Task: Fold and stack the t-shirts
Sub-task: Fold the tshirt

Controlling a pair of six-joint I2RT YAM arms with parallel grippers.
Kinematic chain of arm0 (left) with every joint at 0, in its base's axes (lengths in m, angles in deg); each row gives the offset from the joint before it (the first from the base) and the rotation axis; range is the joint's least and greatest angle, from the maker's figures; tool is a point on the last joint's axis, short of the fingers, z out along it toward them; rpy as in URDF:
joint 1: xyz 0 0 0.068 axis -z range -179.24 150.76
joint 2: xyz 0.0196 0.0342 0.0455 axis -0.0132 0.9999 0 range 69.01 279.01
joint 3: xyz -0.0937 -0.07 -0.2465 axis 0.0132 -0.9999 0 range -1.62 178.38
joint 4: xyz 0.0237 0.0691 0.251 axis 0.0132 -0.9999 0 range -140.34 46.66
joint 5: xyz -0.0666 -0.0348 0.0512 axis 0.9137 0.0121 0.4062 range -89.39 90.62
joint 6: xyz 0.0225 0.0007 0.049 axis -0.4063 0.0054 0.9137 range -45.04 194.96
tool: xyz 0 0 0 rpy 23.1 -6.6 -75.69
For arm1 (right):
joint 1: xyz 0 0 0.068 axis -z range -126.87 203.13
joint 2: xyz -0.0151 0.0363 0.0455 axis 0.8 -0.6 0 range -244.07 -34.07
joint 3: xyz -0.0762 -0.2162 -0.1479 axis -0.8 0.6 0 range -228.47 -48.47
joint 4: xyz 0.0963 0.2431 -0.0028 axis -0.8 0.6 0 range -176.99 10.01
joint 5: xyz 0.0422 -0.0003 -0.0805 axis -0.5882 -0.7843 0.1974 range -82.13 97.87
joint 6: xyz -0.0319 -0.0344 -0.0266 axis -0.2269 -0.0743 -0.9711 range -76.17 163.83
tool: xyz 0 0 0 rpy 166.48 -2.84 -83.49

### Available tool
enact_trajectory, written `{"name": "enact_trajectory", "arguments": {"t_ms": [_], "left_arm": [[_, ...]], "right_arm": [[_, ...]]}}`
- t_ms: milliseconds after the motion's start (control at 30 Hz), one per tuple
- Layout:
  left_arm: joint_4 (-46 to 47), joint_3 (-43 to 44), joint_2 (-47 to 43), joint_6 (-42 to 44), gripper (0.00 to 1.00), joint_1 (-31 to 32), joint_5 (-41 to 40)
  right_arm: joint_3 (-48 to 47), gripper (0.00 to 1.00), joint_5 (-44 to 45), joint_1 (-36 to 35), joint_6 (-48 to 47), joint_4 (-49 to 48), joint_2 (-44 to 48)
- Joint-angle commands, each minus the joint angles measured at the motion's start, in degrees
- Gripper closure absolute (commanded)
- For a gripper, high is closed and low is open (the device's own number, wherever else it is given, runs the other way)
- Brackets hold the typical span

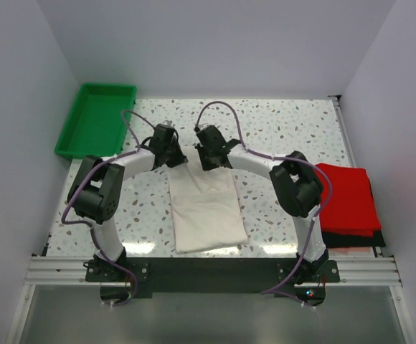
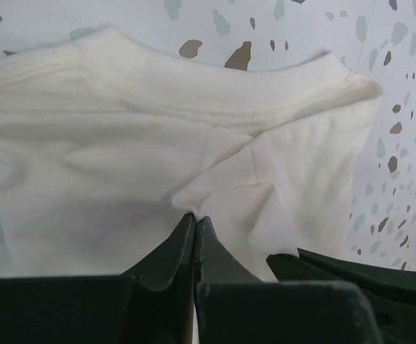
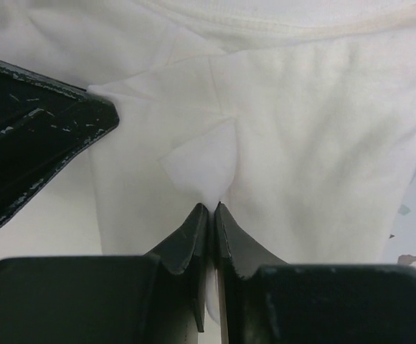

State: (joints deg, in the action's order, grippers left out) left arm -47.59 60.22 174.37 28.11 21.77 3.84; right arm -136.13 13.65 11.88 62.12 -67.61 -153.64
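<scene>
Bare table [image 1: 280, 129] flanks the off-white shirt [image 1: 206, 215]; green tray [image 1: 97, 118] blocks far-left, red shirts [image 1: 348, 197] the right edge.

No readable text, label, brand or number shows in any view

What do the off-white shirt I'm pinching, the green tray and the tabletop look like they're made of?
Off-white shirt: soft matte knit, likely cotton, judging by the stitched collar seam and soft creases.
Green tray: probably moulded plastic, smooth with a slight sheen.
Tabletop: hard, glossy, terrazzo-like speckle; possibly laminate.
</scene>
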Motion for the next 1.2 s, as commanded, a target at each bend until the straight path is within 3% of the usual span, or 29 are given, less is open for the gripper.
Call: {"name": "enact_trajectory", "arguments": {"t_ms": [0, 300, 600, 800, 933, 967, 1067, 1167], "left_arm": [[3.2, 0.8, -2.6, 2.2, 1.0, -0.6, -0.7], [5.4, -0.7, -4.8, 3.3, 1.0, -1.2, -2.3], [5.6, -2.6, -4.5, 2.4, 1.0, -2.1, -3.0], [5.0, -2.6, -2.9, 2.5, 1.0, -2.8, -3.0], [4.8, -2.7, -3.4, 2.8, 0.77, -3.3, -4.3], [4.6, -2.7, -3.8, 3.0, 0.64, -3.3, -4.3], [4.4, -3.3, -6.4, 3.7, 0.49, -3.4, -4.6], [4.7, -4.9, -10.1, 4.1, 0.48, -3.2, -4.2]], "right_arm": [[2.4, 0.92, 3.7, 1.3, 1.9, -3.1, 6.9], [7.1, 0.93, 1.8, 5.0, 3.8, -10.3, 12.2], [3.4, 0.93, 0.8, 6.1, 2.6, -9.6, 6.9], [2.5, 0.86, -0.4, 8.8, 3.0, -9.3, 3.5], [2.1, 0.67, -1.4, 10.4, 3.6, -7.8, 3.6], [2.2, 0.61, -1.4, 10.4, 3.6, -7.5, 4.4], [3.4, 0.51, -1.0, 10.3, 3.7, -6.5, 7.9], [5.0, 0.51, 0.0, 10.4, 5.1, -4.0, 11.6]]}}
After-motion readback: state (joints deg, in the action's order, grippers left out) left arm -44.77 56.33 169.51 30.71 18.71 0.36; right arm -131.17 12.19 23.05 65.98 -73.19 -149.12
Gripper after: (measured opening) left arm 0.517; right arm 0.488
